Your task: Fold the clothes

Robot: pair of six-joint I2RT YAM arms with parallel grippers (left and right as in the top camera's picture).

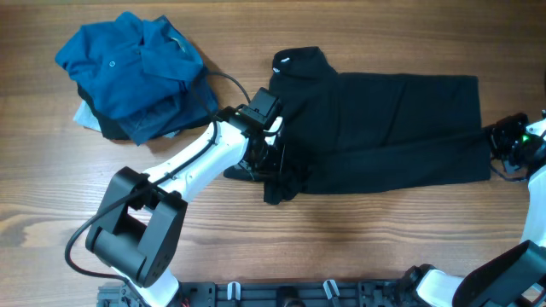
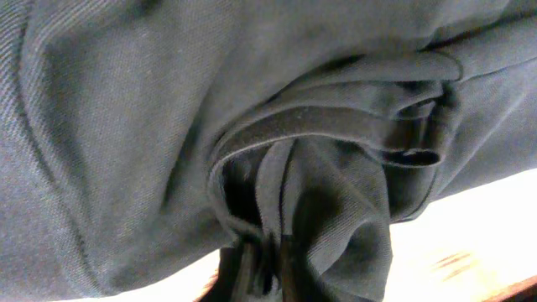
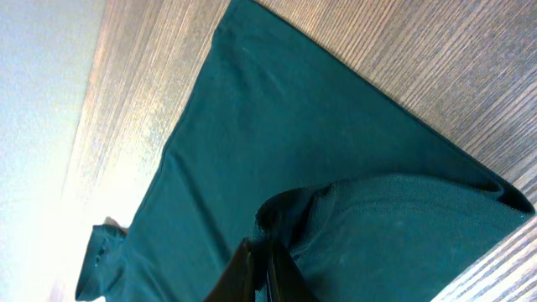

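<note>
From overhead we look straight down on the tabletop (image 1: 358, 247), far enough back to take in the whole black shirt (image 1: 384, 128). Our left wrist view sits close against that shirt's bunched side, cloth nearly filling it. Our right wrist view looks along the shirt from its opposite end, with tabletop either side.

Black shirt (image 1: 392, 128): matt, finely woven cloth. Worktop (image 1: 341, 247) under it shows streaky wood grain, mild sheen. Blue polo (image 1: 128, 60) left of the shirt: soft matt knit.
</note>
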